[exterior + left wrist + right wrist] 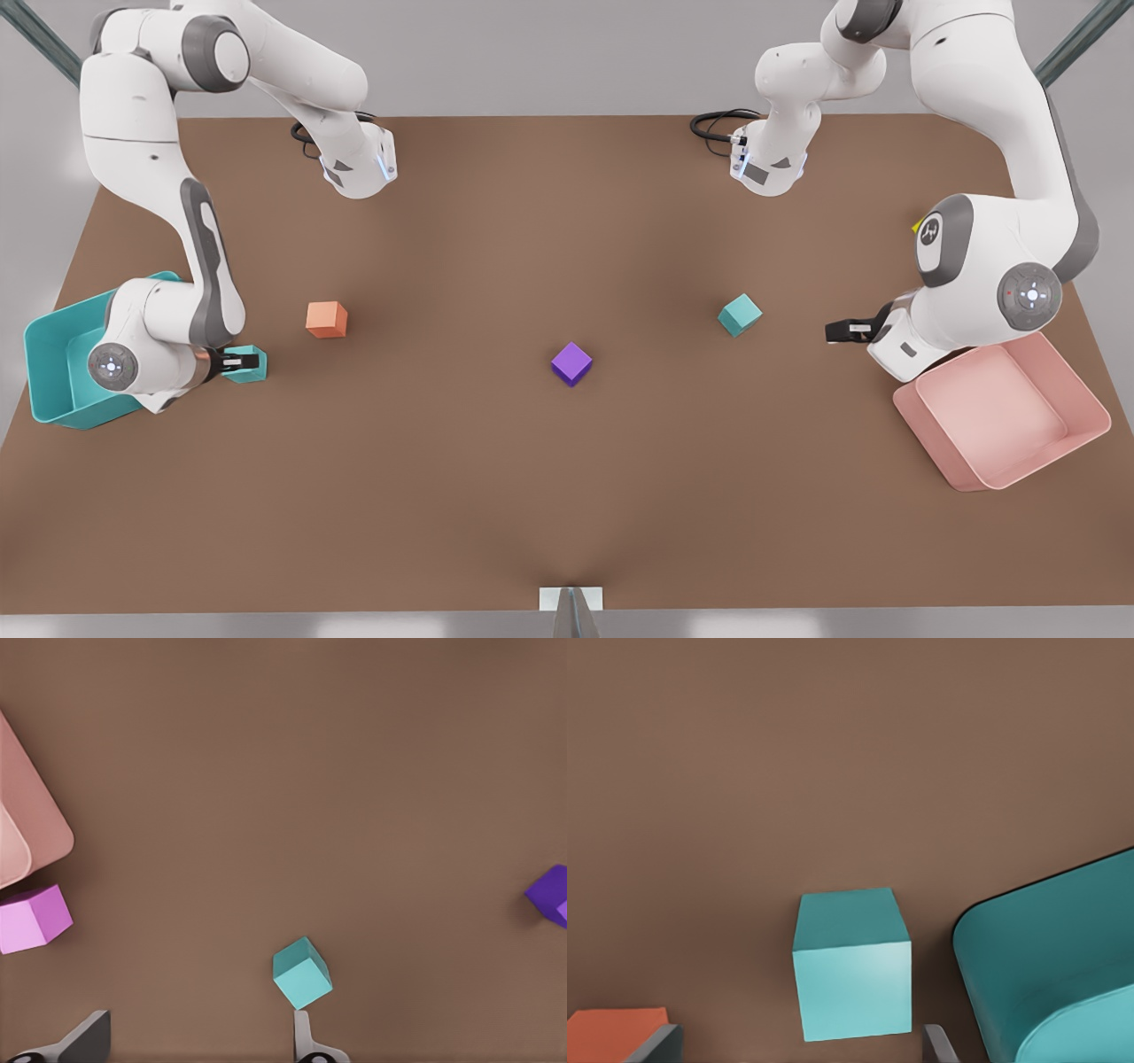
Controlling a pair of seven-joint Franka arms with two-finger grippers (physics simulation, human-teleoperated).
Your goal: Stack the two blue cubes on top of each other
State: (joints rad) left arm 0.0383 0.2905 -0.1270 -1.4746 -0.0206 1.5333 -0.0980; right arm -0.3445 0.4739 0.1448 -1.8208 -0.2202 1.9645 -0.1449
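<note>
Near counter's left edge in front view, right gripper [241, 361] jaws apart, straddling small matte teal cube [852, 964] beside teal bin [1050, 974]. Left gripper [842, 330] jaws apart, second teal cube [740, 315] just ahead. Risk: finger nudging cube, skewing grasp.

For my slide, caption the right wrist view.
Open right gripper poised over a blue cube, between the teal bin and an orange cube.

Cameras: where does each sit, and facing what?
Front view: overhead, looking down on the table; both arms show.
Left wrist view: on the left gripper by the pink bin, facing down, open fingers beside one teal cube.
Right wrist view: on the right gripper by the teal bin, open fingers straddling the other teal cube.
Front and left wrist share the purple cube.
</note>
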